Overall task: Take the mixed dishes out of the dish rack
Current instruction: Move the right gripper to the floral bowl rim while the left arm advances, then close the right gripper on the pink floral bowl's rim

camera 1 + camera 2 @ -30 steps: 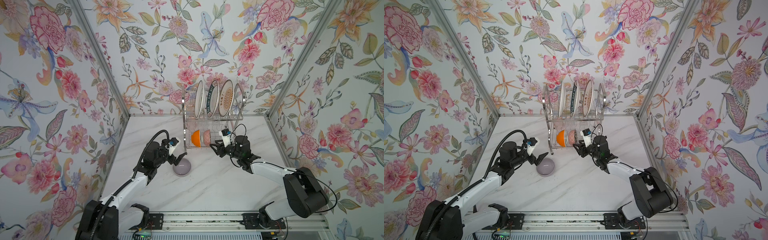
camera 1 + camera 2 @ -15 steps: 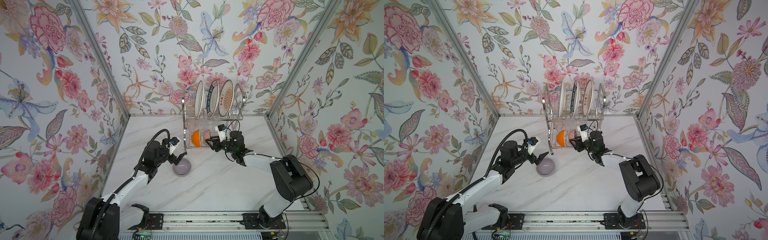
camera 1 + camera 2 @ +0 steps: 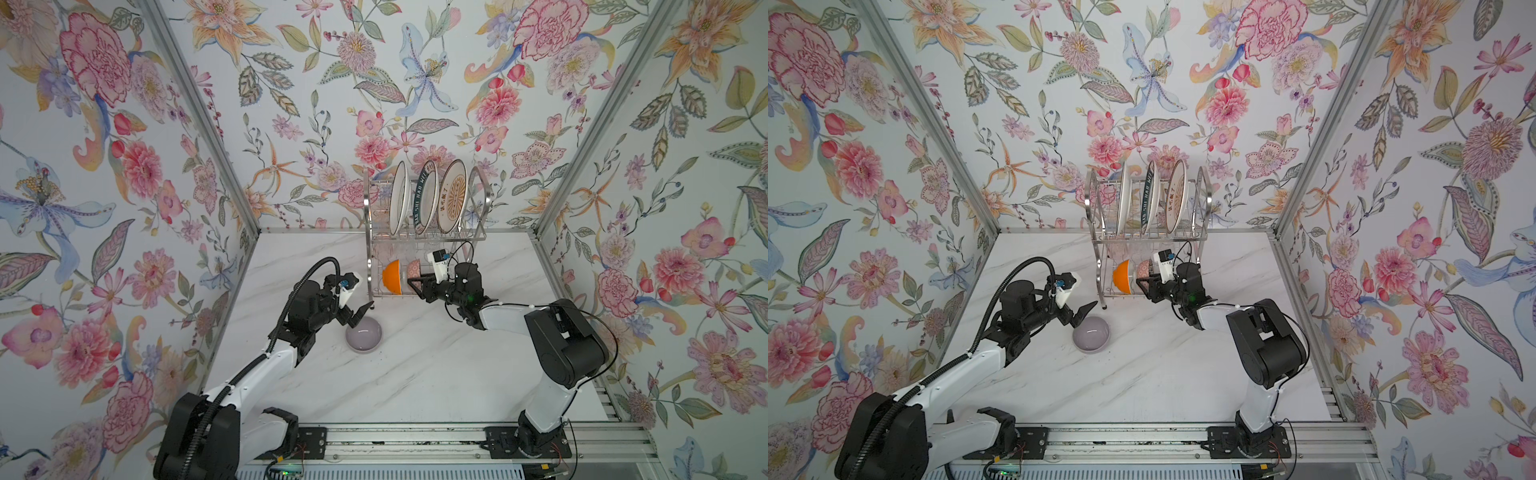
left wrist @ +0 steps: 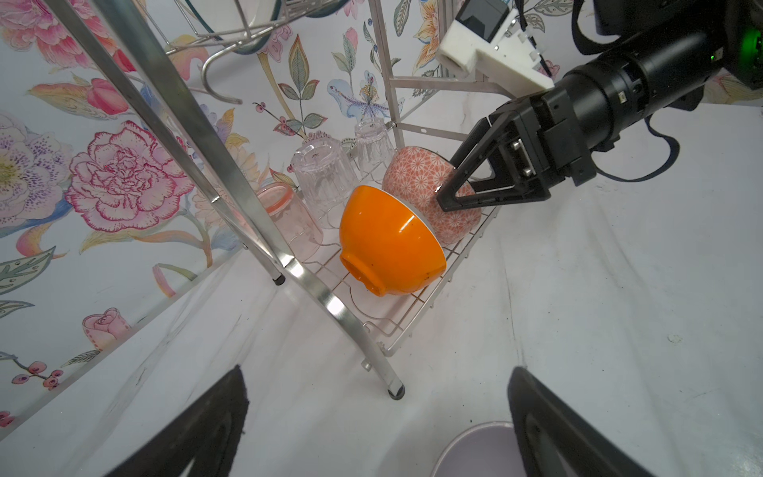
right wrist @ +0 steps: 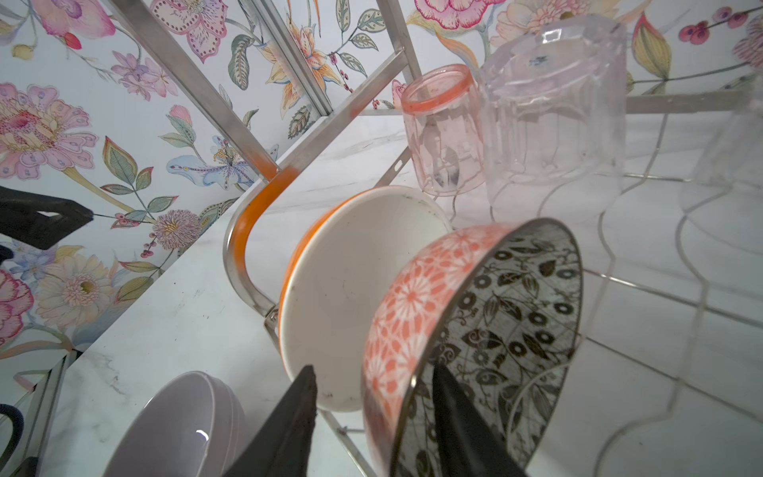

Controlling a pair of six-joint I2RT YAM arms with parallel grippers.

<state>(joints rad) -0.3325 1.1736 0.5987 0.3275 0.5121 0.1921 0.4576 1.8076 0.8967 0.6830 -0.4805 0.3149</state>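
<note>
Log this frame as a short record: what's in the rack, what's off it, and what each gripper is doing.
Top tier of rack: three plates, upright in slots.
Lower tier: orange bowl and pink bowl on edge; three glasses upside down.
Off the rack: grey bowl, upright on the table.
Left gripper: open, empty, next to the grey bowl.
Right gripper: open, astride the pink bowl's rim, one finger inside, one outside; not clamped yet.
Progress: one of nine dishes unloaded.
</note>
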